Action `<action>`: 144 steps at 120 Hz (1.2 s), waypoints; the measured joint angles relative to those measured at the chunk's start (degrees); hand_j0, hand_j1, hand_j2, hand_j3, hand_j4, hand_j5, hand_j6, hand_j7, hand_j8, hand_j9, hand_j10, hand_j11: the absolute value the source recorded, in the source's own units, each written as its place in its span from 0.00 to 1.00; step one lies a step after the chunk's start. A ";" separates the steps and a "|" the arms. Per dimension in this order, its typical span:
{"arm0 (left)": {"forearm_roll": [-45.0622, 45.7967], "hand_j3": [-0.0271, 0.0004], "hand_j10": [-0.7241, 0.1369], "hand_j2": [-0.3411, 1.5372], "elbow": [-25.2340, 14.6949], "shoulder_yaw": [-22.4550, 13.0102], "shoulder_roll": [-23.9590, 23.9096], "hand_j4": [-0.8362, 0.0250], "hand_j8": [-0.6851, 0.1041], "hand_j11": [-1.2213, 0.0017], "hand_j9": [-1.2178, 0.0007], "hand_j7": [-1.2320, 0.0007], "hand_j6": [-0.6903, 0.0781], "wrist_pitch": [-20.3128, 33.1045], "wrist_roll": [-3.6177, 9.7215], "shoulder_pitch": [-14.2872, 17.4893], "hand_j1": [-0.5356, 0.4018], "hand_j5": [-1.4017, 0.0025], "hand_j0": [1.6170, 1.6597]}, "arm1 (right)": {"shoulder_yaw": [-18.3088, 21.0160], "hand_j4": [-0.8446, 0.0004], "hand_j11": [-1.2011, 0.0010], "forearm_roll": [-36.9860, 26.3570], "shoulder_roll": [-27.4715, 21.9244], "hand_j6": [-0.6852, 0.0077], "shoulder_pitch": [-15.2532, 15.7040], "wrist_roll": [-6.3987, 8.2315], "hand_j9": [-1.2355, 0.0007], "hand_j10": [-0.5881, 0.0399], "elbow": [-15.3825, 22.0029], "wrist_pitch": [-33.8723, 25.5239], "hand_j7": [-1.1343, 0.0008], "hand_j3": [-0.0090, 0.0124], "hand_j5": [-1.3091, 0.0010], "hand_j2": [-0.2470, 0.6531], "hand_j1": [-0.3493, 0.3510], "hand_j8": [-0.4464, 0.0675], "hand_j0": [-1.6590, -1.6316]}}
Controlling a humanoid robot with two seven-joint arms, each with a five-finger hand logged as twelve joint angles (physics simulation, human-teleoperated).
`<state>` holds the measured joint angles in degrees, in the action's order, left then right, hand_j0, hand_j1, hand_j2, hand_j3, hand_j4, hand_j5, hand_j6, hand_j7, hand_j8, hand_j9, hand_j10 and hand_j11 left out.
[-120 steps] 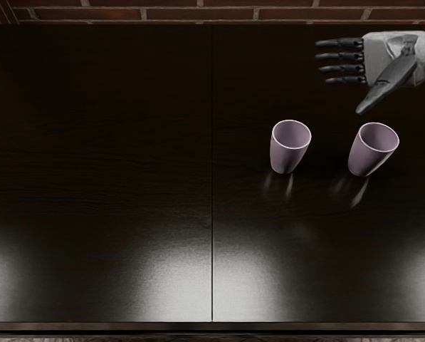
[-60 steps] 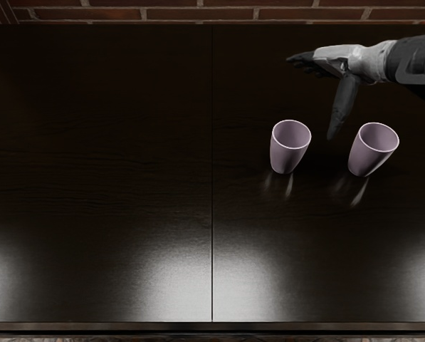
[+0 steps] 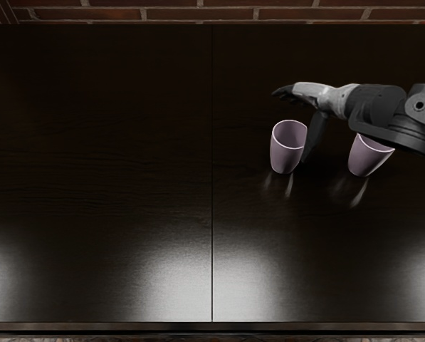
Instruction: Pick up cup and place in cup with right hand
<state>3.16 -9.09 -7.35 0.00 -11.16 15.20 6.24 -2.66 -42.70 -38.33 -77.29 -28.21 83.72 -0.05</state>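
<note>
1. One left cup (image 3: 286,149) stands upright on the table (image 3: 127,142), in the same place as half a second ago. It looks to be the cup the reach is meant for.
2. The fingers (image 3: 285,92) are straight, pointing left beyond the cup's rim as the head view shows it. They are not wrapped around anything.
3. The right hand (image 3: 317,94) is the main change: it is lower in the view and further left than half a second ago, so it is now close to the left cup. It is open and holds nothing. I read this as the approach, with the grasp still to be made.
4. The thumb (image 3: 314,135) now hangs down at the left cup's right side, overlapping its edge in the view. Whether they touch, I cannot tell. For a grasp, the fingers probably need to come down around the cup's other side before closing; a sideways push from the thumb could slide or tip it.
5. The right cup (image 3: 369,158) stands upright, unmoved and apart from the left cup. It is probably the one to receive the other, so neither cup is nested yet.
6. The forearm (image 3: 379,110) now hides part of the right cup's rim, which is in full view half a second ago. Any gap between them is unclear, so lowering the arm further calls for care: a knock there could spoil the placing.
</note>
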 joint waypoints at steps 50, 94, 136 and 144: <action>0.00 0.99 0.84 0.18 0.01 0.00 0.00 0.97 0.87 1.00 1.00 1.00 0.90 0.00 0.00 0.00 0.94 1.00 0.96 | 3.60 0.74 0.77 -1.41 2.24 0.67 0.42 0.00 0.77 0.59 -1.24 -3.78 0.75 0.42 0.78 0.23 0.37 0.44 0.04; 0.00 0.99 0.84 0.18 -0.02 0.00 0.00 0.97 0.87 1.00 1.00 1.00 0.90 0.00 0.00 0.00 0.94 1.00 0.96 | 3.96 0.68 0.71 -1.59 4.59 0.60 0.31 0.00 0.72 0.51 -3.42 -3.66 0.69 0.42 0.73 0.22 0.46 0.34 0.04; -0.01 0.98 0.84 0.18 -0.02 0.01 0.00 0.97 0.87 1.00 1.00 1.00 0.90 0.00 -0.01 0.00 0.94 1.00 0.96 | 4.83 0.50 0.62 -2.29 5.01 0.49 0.35 0.00 0.64 0.47 -3.48 -3.56 0.59 0.35 0.69 0.22 0.58 0.40 0.07; -0.01 0.97 0.84 0.18 -0.01 0.01 0.00 0.97 0.87 1.00 1.00 1.00 0.90 0.00 -0.01 0.00 0.94 1.00 0.96 | 4.87 0.48 0.61 -2.38 5.04 0.51 0.38 0.00 0.63 0.49 -3.49 -3.52 0.58 0.38 0.68 0.22 0.60 0.42 0.08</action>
<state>3.15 -9.10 -7.34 0.00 -11.16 15.20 6.24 2.21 -45.08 -33.29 -76.90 -28.21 80.23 -3.57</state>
